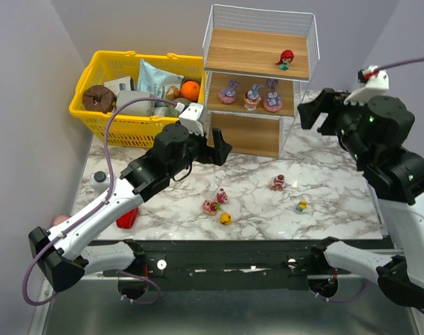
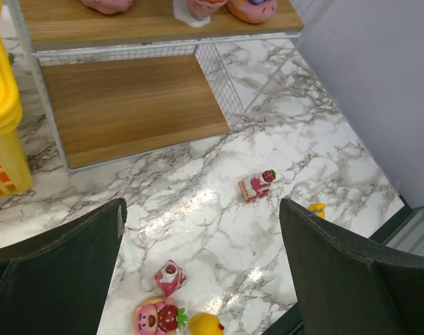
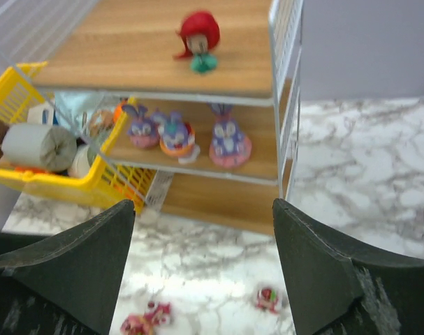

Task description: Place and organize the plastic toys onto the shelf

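Observation:
The shelf [image 1: 257, 49] stands at the back middle. A red-haired doll [image 1: 284, 58] stands on its top board and three purple-pink bunny figures [image 1: 253, 95] on the middle board; the bottom board [image 2: 128, 105] is bare. Several small toys lie on the marble: two pink-red ones [image 1: 211, 206] with a yellow one [image 1: 226, 218], a red one [image 1: 278, 183], and a yellow-haired doll [image 1: 302, 206]. My left gripper [image 1: 218, 148] is open and empty above the table before the shelf [image 2: 201, 265]. My right gripper [image 1: 316, 112] is open and empty to the shelf's right [image 3: 205, 279].
A yellow basket [image 1: 86, 105] full of groceries stands left of the shelf. A red bell pepper [image 1: 128, 218] and a pink ball [image 1: 59, 220] lie at the left edge under my left arm. A grey wall rises on the right.

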Robot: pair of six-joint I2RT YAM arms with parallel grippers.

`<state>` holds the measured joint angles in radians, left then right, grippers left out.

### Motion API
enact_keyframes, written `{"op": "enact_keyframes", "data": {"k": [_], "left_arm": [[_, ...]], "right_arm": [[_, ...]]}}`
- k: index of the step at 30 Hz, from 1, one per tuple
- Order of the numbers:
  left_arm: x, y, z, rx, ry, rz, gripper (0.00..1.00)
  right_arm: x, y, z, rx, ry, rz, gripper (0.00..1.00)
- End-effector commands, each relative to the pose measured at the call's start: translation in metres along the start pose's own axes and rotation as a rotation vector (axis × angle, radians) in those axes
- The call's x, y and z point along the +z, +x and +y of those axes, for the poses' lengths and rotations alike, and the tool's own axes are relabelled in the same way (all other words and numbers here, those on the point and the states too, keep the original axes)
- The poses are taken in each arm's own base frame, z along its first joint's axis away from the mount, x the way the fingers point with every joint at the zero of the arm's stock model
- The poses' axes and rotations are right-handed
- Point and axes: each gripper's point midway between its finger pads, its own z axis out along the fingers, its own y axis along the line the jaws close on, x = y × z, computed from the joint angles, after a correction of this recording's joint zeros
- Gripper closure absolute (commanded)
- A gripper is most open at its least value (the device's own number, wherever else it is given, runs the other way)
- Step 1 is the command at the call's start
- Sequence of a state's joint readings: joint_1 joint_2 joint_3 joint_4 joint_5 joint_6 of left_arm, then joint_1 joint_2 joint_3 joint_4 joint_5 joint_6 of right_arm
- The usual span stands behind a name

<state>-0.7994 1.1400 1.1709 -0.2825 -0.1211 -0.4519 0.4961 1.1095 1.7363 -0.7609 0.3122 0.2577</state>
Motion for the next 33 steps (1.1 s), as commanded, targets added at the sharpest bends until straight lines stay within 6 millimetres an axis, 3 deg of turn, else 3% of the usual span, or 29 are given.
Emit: {"op": "enact_keyframes", "data": {"k": [1, 3, 4, 6, 7, 14, 21, 28, 33], "left_arm": [[0.006, 0.019, -0.013, 0.028, 0.107, 0.045, 0.01], [0.011, 0.032, -0.021, 0.024, 0.16, 0.085, 0.01], [0.014, 0.039, -0.021, 0.02, 0.163, 0.103, 0.01], [0.019, 0.047, -0.021, 0.017, 0.165, 0.13, 0.01], [0.02, 0.048, -0.021, 0.015, 0.164, 0.135, 0.01], [0.022, 0.048, -0.023, 0.015, 0.168, 0.138, 0.01], [0.019, 0.047, -0.021, 0.017, 0.163, 0.133, 0.01], [0.016, 0.049, -0.02, 0.017, 0.161, 0.133, 0.01], [0.013, 0.048, -0.017, 0.02, 0.154, 0.123, 0.01]], "right_arm": [[-0.017, 0.087, -0.026, 0.069, 0.101, 0.242, 0.13], [-0.029, 0.117, -0.04, 0.118, 0.167, 0.3, 0.13], [-0.029, 0.148, -0.05, 0.113, 0.216, 0.365, 0.13], [-0.039, 0.173, -0.059, 0.179, 0.266, 0.401, 0.14], [-0.04, 0.204, -0.068, 0.177, 0.312, 0.464, 0.14], [-0.056, 0.304, -0.094, 0.304, 0.535, 0.646, 0.15], [-0.065, 0.357, -0.115, 0.337, 0.688, 0.718, 0.17], [-0.058, 0.38, -0.134, 0.389, 0.741, 0.746, 0.21], [-0.046, 0.382, -0.139, 0.392, 0.729, 0.746, 0.24]]}}
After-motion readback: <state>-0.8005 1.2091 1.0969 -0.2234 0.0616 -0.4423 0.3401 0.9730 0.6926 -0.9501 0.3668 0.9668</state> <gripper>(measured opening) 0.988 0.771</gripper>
